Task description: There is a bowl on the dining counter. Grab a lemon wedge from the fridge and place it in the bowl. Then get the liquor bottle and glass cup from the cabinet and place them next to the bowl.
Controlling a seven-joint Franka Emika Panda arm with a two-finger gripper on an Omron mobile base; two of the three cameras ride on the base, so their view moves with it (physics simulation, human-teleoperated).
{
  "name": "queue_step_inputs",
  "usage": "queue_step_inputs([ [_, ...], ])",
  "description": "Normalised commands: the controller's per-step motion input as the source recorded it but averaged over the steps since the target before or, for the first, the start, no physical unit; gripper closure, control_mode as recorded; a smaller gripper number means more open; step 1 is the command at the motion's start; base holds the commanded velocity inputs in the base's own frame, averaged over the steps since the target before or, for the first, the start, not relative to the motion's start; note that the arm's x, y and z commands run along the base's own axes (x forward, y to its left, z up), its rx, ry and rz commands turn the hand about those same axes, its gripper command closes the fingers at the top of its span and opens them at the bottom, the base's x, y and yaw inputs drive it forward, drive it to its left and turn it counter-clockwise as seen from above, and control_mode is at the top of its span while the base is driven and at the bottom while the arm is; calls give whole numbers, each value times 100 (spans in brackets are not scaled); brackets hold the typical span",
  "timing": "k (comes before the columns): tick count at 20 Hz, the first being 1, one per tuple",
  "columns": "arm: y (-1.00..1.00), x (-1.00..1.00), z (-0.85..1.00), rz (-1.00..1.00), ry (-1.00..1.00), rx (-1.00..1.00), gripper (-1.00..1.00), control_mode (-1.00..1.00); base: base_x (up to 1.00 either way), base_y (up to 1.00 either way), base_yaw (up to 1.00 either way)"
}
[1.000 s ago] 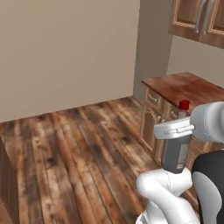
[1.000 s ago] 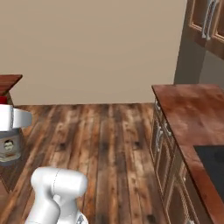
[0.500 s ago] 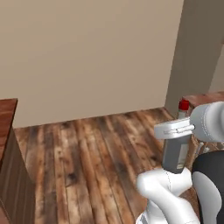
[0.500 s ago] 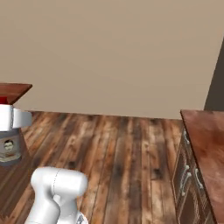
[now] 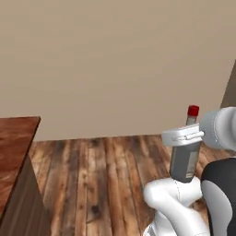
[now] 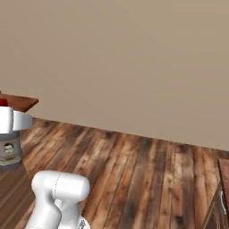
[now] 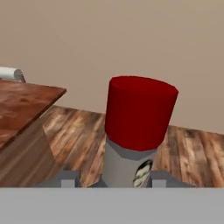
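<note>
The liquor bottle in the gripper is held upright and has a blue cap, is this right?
Not quite: the cap is red, not blue, as the hand view shows. The liquor bottle is indeed held upright in the gripper.

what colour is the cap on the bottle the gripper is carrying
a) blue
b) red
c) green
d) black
b, the liquor bottle held upright in the gripper has a red cap, seen close up in the hand view and also atop the bottle's neck in the left base view.
</note>
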Motion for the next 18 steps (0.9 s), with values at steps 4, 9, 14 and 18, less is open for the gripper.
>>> queue_step_inputs([
  [4, 0, 0, 0, 0, 0, 0, 100, 100, 100, 0, 43],
  [9, 0, 0, 0, 0, 0, 0, 100, 100, 100, 0, 49],
  [14, 0, 0, 0, 0, 0, 0, 100, 100, 100, -6, 56],
  [18, 0, 0, 0, 0, 0, 0, 100, 100, 100, -8, 62],
])
